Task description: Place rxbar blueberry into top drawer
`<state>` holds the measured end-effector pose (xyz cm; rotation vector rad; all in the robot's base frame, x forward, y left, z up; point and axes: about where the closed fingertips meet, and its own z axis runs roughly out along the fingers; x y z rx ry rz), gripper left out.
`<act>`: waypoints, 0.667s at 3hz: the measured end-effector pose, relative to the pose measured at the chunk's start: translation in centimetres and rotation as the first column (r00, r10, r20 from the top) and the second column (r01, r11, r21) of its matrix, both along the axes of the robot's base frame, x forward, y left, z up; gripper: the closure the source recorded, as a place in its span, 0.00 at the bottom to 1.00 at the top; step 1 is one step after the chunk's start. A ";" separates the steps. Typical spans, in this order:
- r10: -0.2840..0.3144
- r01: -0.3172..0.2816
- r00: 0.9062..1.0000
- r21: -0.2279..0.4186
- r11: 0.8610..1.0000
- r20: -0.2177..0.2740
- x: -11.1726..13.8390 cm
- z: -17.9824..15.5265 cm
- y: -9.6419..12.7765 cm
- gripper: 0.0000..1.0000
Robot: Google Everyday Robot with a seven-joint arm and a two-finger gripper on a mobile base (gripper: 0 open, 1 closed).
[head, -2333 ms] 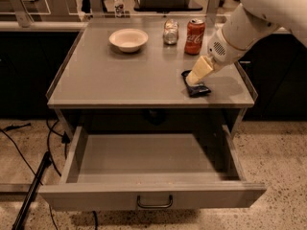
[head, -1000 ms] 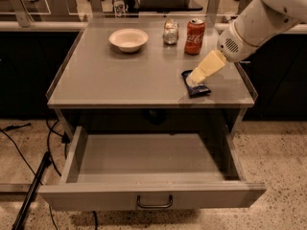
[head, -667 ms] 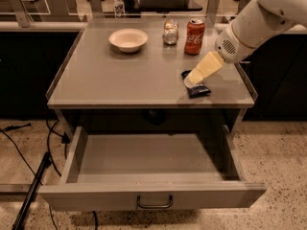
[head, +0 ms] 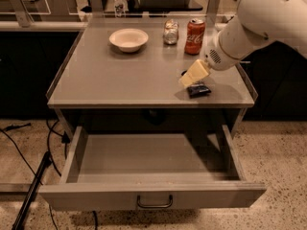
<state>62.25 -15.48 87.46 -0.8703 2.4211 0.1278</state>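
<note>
The rxbar blueberry (head: 198,90) is a small dark blue packet lying flat on the grey tabletop near its front right corner. My gripper (head: 193,74), cream-coloured at the end of the white arm, points down and left just above the bar's far side; whether it touches the wrapper is unclear. The top drawer (head: 153,196) is pulled fully out under the table, its grey inside bare, with a dark bar handle (head: 154,203) at the centre of the front panel.
A white bowl (head: 128,39) sits at the back left of the tabletop (head: 110,80). A small jar (head: 170,32) and a red soda can (head: 195,36) stand at the back, right behind the gripper. Cables (head: 45,159) trail on the floor at the left.
The arm's upper part has swung a little down, while the gripper tip stays almost in place over the bar. The bar and drawer have not moved.
</note>
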 end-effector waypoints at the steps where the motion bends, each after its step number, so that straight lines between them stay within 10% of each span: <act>1: -0.031 0.031 0.999 0.001 1.000 0.012 1.0 -1.0 0.2 0.35; 2: -0.071 0.071 0.997 0.016 0.997 0.005 2.2 -2.4 -0.4 0.35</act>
